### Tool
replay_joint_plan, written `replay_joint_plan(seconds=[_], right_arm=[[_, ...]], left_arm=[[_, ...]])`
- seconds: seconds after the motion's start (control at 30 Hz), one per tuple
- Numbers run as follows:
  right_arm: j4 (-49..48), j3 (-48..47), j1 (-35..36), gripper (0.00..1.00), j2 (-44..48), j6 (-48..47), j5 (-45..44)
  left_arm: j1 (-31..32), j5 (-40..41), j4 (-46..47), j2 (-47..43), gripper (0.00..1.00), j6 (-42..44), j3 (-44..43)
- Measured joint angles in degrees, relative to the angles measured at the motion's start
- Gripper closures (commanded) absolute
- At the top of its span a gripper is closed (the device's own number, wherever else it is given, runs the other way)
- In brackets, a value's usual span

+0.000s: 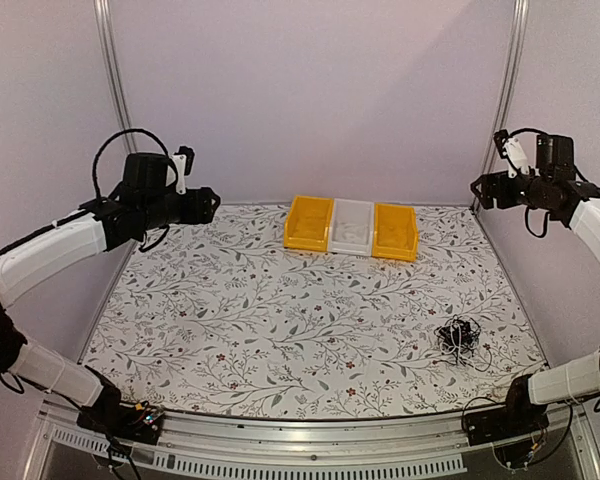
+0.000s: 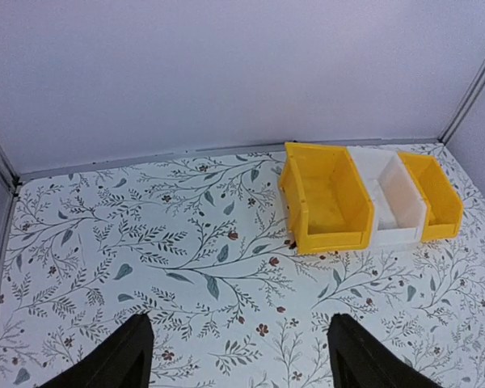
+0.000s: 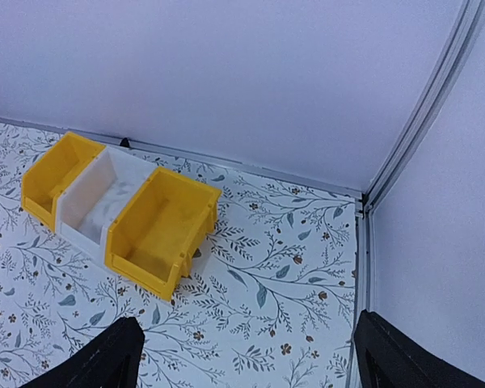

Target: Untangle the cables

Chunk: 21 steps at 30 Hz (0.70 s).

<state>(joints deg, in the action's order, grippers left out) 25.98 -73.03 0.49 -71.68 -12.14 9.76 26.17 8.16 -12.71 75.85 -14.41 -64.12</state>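
The cables (image 1: 458,337) lie as one small dark clump on the floral worktop (image 1: 280,320), near its front right corner, close to the right arm's base and well apart from the bins (image 1: 351,227) at the back. Both arms hang high and away from it; the left claw (image 2: 241,356) is spread wide and empty, the right claw (image 3: 250,356) likewise. The clump looks light, soft and springy, and would likely drag whole if one strand is pulled. A loose outer loop seems the best place to pinch, with the other claw pinning the knot
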Motion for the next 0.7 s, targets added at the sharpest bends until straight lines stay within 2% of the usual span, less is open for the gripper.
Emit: replay_joint_plan(seconds=[0.23, 0.4, 0.43, 0.47, 0.5, 0.57, 0.7], right_arm=[[10.75, 7.67, -4.35, 0.02, 5.31, -9.05, 4.46], [19.98, 13.29, -6.58, 0.01, 7.78, -19.02, 7.32], [21.62, 14.32, -6.82, 0.01, 8.13, -20.74, 7.56], [23.82, 15.69, -7.15, 0.01, 8.66, -23.39, 7.74], [25.31, 16.65, -7.41, 0.01, 9.07, -25.42, 7.78], [28.70, 18.91, -7.93, 0.01, 10.16, -29.81, 7.61], [34.18, 22.95, -9.27, 0.01, 11.93, -37.40, 6.93]], left_arm=[[2.86, -1.75, -0.50, 10.47, 0.31, -2.25, -0.79], [9.25, -6.23, -2.01, 18.62, 0.31, -1.57, -4.37], [10.64, -7.48, -2.27, 19.91, 0.26, -1.44, -5.16], [12.37, -8.96, -2.54, 21.35, 0.14, -1.25, -6.16], [13.81, -10.23, -2.64, 22.38, 0.09, -0.79, -6.82], [17.22, -12.37, -2.97, 24.39, 0.03, -0.70, -8.15], [22.27, -15.63, -2.95, 25.94, 0.01, -1.07, -8.35]])
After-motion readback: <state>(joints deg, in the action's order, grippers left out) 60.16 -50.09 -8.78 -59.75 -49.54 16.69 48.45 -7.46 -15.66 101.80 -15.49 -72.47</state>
